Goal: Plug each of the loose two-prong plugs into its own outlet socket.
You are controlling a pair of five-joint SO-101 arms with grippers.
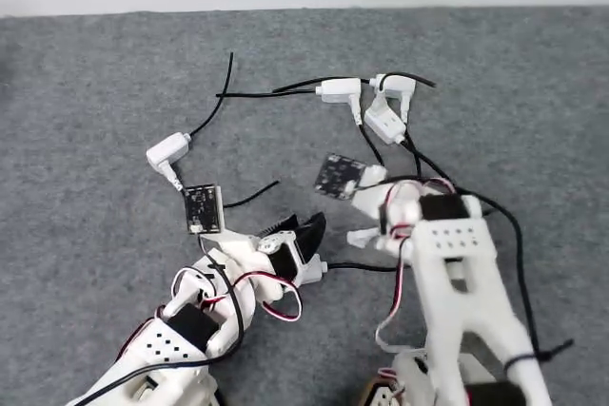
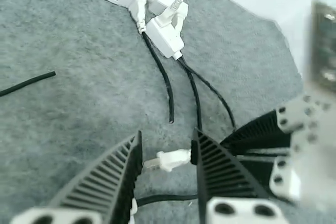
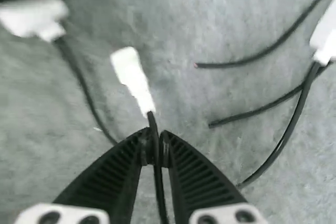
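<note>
A small white two-prong plug (image 2: 168, 161) is held above the grey carpet in front of the spread fingers of my left gripper (image 2: 166, 139), which is open. Its black cable (image 3: 155, 129) runs back to my right gripper (image 3: 154, 141), which is shut on the cable just behind the plug (image 3: 131, 77). From above, the left gripper (image 1: 304, 230) sits at the table's middle front, with the right arm (image 1: 447, 235) close beside it. Three white outlet blocks (image 1: 340, 90) (image 1: 395, 87) (image 1: 385, 121) cluster at the back, also visible in the left wrist view (image 2: 165, 35).
Another white block (image 1: 168, 149) on a black cord lies at the left. Two small dark circuit boards (image 1: 203, 208) (image 1: 338, 176) are fixed to the arms near the grippers. Loose black cables (image 1: 447, 187) loop around the right arm. A cut cable end (image 2: 170, 120) lies just ahead of the plug.
</note>
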